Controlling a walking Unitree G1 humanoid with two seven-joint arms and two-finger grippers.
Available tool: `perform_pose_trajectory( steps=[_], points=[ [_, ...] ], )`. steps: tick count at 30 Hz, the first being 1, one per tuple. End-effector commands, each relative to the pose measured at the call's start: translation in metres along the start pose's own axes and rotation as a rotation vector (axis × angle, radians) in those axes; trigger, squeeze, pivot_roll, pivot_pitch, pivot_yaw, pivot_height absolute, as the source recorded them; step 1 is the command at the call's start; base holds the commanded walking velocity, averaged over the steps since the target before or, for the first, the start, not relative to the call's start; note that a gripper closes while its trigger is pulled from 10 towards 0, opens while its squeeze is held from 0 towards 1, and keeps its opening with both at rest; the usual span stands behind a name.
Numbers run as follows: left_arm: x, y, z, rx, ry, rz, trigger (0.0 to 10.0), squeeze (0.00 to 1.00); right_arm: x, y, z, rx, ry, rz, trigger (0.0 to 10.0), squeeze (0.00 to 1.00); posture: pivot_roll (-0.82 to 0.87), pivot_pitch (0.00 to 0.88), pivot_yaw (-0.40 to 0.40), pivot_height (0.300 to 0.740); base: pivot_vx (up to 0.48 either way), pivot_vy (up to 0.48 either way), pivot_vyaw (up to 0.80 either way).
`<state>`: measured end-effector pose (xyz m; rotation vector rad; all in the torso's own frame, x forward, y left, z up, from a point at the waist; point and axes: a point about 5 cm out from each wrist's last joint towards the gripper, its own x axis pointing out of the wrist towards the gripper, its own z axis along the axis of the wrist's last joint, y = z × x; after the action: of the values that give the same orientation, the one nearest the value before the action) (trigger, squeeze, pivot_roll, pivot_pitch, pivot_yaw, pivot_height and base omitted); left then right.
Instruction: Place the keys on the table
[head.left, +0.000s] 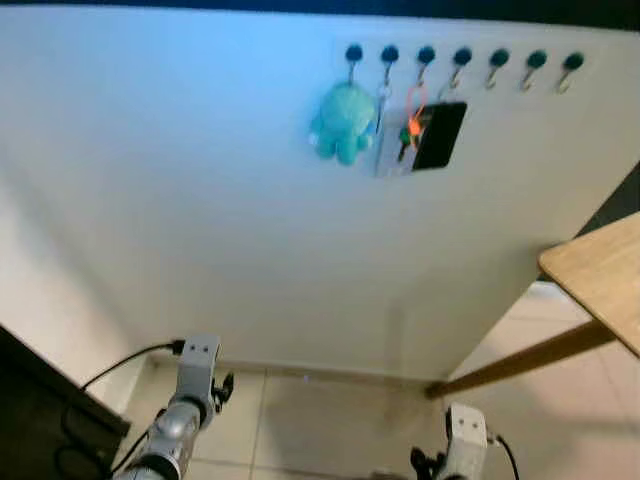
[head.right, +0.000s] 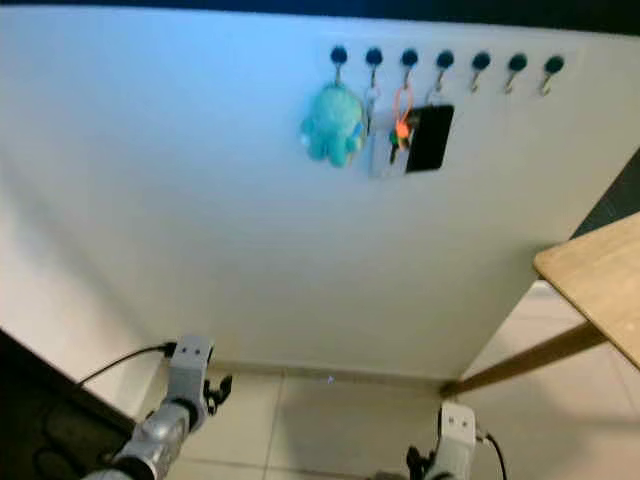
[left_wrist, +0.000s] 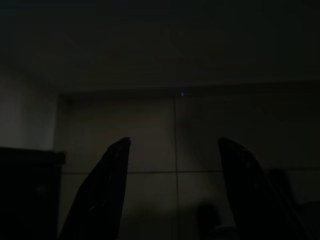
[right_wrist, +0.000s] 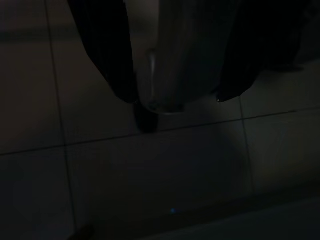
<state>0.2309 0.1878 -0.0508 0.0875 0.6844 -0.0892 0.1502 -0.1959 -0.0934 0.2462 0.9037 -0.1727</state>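
Keys (head.left: 407, 130) hang on the white wall (head.left: 200, 200), on the third hook of a row of dark-knobbed hooks (head.left: 460, 58) at about one o'clock in the head views; an orange loop and a green tag mark the bunch. A teal plush toy (head.left: 342, 122) hangs just beside them at their nine o'clock, and a black card-like thing (head.left: 440, 135) touches or overlaps them at three o'clock.

The wooden table (head.left: 600, 275) juts in at three o'clock, its top bare where it can be seen, well apart from the hooks.

Both arms hang low at six o'clock over the tiled floor (head.left: 320, 420). The left gripper (left_wrist: 175, 190) has its two black fingers spread wide with nothing between them, pointed at the dark floor and the foot of the wall. The right gripper (right_wrist: 175, 95) also hangs with its fingers apart; something pale and shiny sits between them in the dim wrist view, but I cannot tell what it is, nor whether it is held.

As I judge it, the task has hardly begun: nothing is lifted off the hook, and reaching, grasping, unhooking and carrying to the table are all left.
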Motion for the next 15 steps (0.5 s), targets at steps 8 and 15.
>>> perform_pose_trajectory(
  steps=[8,15],
  points=[
    [0.0029,-0.0066,0.0067,0.074,-0.01,-0.04,10.0,0.05,-0.0012,-0.0033,-0.0021,0.02,-0.001,-0.016,10.0,0.0,0.02,0.051,0.036,0.74,0.0,-0.18,0.0],
    [0.0015,-0.0019,0.0057,0.04,-0.024,0.0,10.0,0.04,-0.0007,-0.0023,-0.0011,0.021,-0.002,-0.014,10.0,0.0,0.03,0.058,0.031,0.74,0.0,-0.274,0.0]
  ],
)
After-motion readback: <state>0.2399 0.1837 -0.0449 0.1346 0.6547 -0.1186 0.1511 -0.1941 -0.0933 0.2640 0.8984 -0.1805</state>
